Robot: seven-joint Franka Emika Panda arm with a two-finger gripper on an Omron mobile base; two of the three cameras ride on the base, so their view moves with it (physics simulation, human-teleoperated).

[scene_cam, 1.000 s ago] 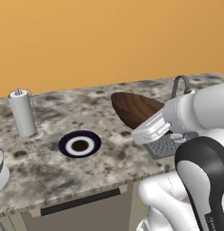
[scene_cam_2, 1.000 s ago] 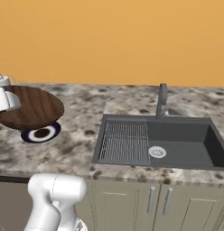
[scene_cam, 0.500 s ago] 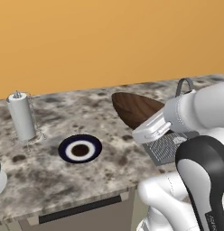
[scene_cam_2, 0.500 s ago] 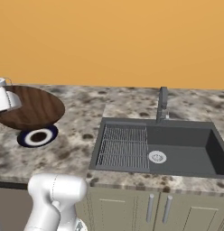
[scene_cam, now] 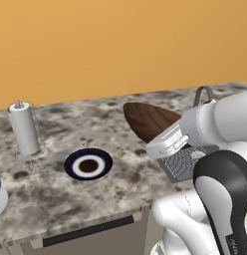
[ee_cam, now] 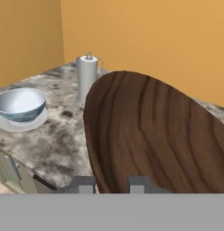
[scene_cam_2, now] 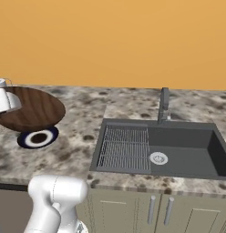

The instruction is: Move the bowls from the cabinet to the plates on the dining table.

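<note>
The end effector (ee_cam: 112, 184) carries the dark brown wood-grain bowl (scene_cam: 150, 120), held above the speckled stone desk (scene_cam: 115, 184). In the hand view the two dark finger tips rise at the bottom with the bowl's rim running down between them, so the fingers appear closed on that rim; the contact itself sits at the very edge of the picture. The bowl is tilted, its wood-grain surface turned toward the hand camera.

The step in hand is the carry of this second bowl toward its plate. The dark-rimmed plate (scene_cam: 88, 165) with a white inside lies bare on the desk. In the left base view it sits to the left of and nearer than the bowl; in the right base view the bowl (scene_cam_2: 30, 109) hangs partly over the plate (scene_cam_2: 37, 138). How high above it cannot be told. The white bowl with the blue pattern (ee_cam: 20, 104) already rests on a pale plate (ee_cam: 24, 122) farther along the desk, beyond a paper towel holder (scene_cam: 24, 129) that stands upright near the dark-rimmed plate.

The next move seems to call for centring the bowl over the dark-rimmed plate, levelling it from its tilt, lowering it until it sits on the plate, and only then opening the fingers. The sink (scene_cam_2: 160, 150) lies well apart to the right.
</note>
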